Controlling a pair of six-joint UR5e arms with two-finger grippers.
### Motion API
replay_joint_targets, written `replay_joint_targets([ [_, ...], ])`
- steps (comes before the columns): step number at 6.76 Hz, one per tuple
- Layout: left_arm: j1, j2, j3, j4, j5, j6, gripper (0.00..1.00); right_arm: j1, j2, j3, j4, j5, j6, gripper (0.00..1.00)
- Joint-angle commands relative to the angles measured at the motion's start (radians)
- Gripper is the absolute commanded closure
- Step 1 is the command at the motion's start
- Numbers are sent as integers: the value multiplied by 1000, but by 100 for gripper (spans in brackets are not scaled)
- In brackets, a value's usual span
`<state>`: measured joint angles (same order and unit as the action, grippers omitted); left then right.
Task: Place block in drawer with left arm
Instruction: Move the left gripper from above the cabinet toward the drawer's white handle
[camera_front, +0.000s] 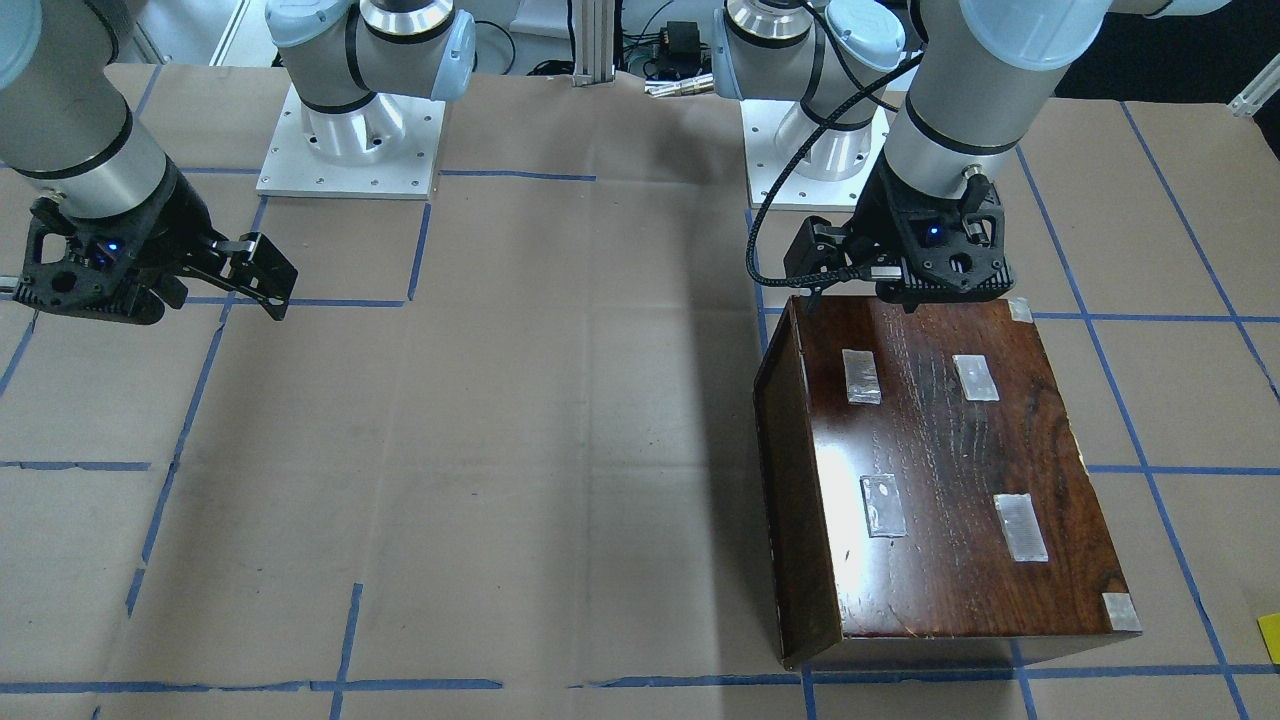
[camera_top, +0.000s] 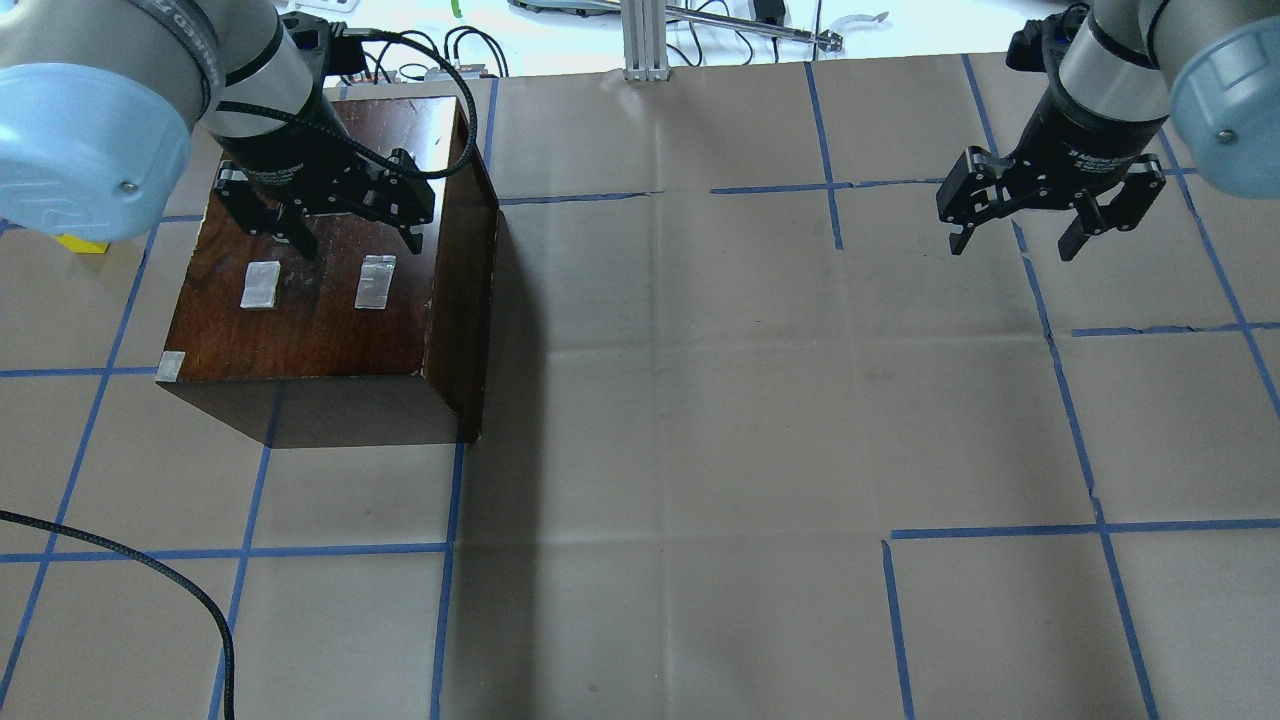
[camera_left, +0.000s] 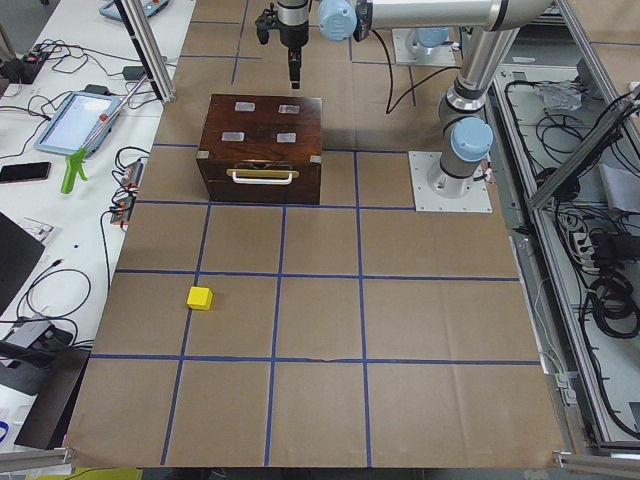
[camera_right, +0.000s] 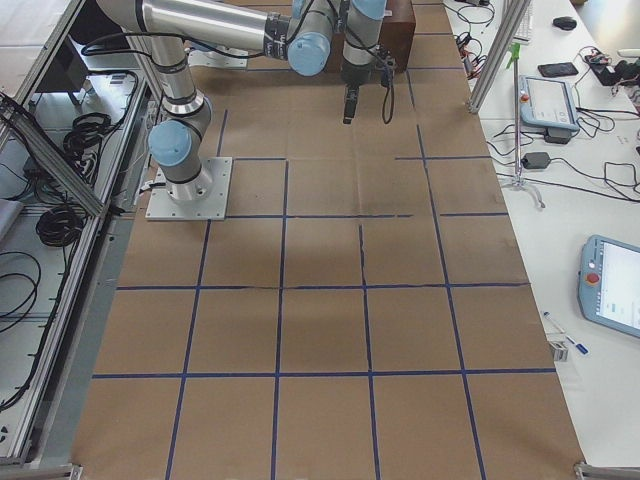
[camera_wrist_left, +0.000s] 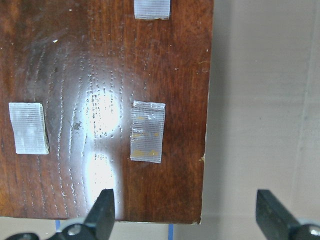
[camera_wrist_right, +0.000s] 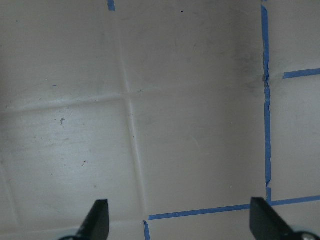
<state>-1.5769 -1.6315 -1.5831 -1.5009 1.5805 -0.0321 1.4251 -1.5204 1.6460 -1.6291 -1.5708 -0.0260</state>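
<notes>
The left tool (camera_top: 360, 232) hangs spread and empty over the cabinet (camera_top: 320, 330) top while the block (camera_left: 200, 298) lies on the worktop (camera_left: 320, 330) well apart from the shut drawer (camera_left: 260, 186); grasping the block first would likely leave the drawer unopenable.

**Bright, Even Light, With Glare on Glossy Wood**

Light falls from above, bright and even. The glossy dark-brown wooden cabinet (camera_wrist_left: 105, 100) shows white glare patches at 9 o'clock in the left wrist view. In the overhead view it casts a soft shadow toward 3 o'clock on the brown paper table cover (camera_top: 700, 400). That view's 12 o'clock edge is blown out. The black left gripper (camera_wrist_left: 185, 205) is blurred at 6 o'clock. The right wrist view looks washed-out and greyish.
</notes>
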Motion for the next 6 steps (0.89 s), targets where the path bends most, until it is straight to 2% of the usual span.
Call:
replay_joint_targets([
  [1,0,-1,0,1,0,0,1,0,-1,0,0,0,0,0],
  [6,15,-10,32,4,-2,12,1,0,0,0,0,0,0,0],
])
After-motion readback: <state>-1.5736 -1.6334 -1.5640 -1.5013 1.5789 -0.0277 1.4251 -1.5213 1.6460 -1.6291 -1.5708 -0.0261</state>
